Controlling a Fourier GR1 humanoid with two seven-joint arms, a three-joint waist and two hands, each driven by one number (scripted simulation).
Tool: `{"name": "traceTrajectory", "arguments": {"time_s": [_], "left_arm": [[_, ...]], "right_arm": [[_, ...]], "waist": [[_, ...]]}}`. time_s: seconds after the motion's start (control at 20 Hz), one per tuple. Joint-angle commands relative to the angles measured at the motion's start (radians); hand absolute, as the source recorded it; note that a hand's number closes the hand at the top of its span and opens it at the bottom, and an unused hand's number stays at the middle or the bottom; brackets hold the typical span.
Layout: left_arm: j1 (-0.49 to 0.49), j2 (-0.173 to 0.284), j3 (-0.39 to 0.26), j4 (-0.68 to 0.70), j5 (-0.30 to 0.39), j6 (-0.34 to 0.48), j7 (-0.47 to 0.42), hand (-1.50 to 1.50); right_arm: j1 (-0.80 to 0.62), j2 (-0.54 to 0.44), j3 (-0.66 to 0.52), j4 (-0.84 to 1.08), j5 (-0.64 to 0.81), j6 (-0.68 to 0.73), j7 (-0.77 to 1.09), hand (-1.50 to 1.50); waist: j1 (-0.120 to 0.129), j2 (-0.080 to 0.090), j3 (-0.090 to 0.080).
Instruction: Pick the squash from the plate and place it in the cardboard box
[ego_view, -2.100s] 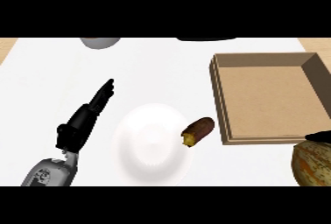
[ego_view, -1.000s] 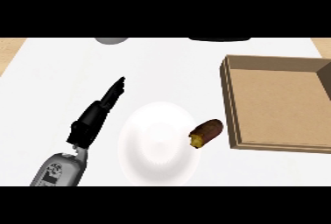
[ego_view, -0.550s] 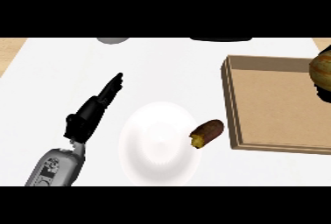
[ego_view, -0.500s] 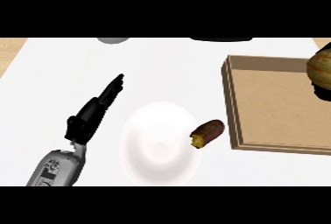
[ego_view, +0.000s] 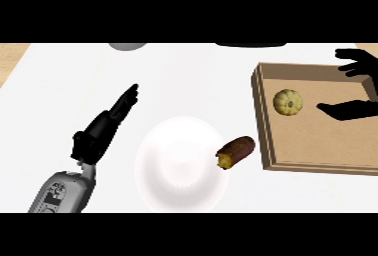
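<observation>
Head view, everything placed against the cardboard box (ego_view: 317, 165).

Squash (ego_view: 288, 101) is inside the box, lying on the floor of it in the upper-left part, near the left wall. Small, round, yellowish, ribbed. It is not on the plate (ego_view: 179, 162) and nothing is holding it.

Right hand (ego_view: 356, 86) sits over the box's right side, spread open: one group of fingers up by the box's top-right corner, another dark part lower down, just right of the squash. There is a visible gap between hand and squash, so no contact. Hand has hold of nothing.

Left hand (ego_view: 103, 128) is well left of the box, on the far side of the plate, fingers straight and pointing up and away across the white counter (ego_view: 192, 75). Open, empty, looks parked.

White plate lies left of the box. A brown oblong vegetable (ego_view: 235, 152), possibly a sweet potato, lies between plate and box, overlapping the plate's right rim and just short of the box's left wall. Not part of the task.

Status: placement looks done, squash in the box and released. My read of what's left: only pulling the right hand clear of the box.
</observation>
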Motion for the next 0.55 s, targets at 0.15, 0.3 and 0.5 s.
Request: {"name": "traceTrajectory", "arguments": {"time_s": [0.15,0.3,0.5], "left_arm": [[0.007,-0.02,0.005,0.014,-0.01,0.009,-0.019,0.0],[0.011,-0.02,-0.007,-0.003,-0.016,0.002,0.004,0.0],[0.092,-0.014,-0.011,-0.058,-0.033,0.018,-0.023,0.0]], "right_arm": [[-0.012,0.098,-0.211,0.063,-0.179,-0.08,-0.174,-1.5],[-0.025,0.139,-0.3,0.085,-0.272,-0.089,-0.226,-1.5],[0.038,0.056,-0.481,0.111,-0.452,0.047,-0.295,-1.5]], "waist": [[-0.019,-0.001,0.001],[-0.015,-0.002,0.001],[-0.019,-0.007,0.001]]}}
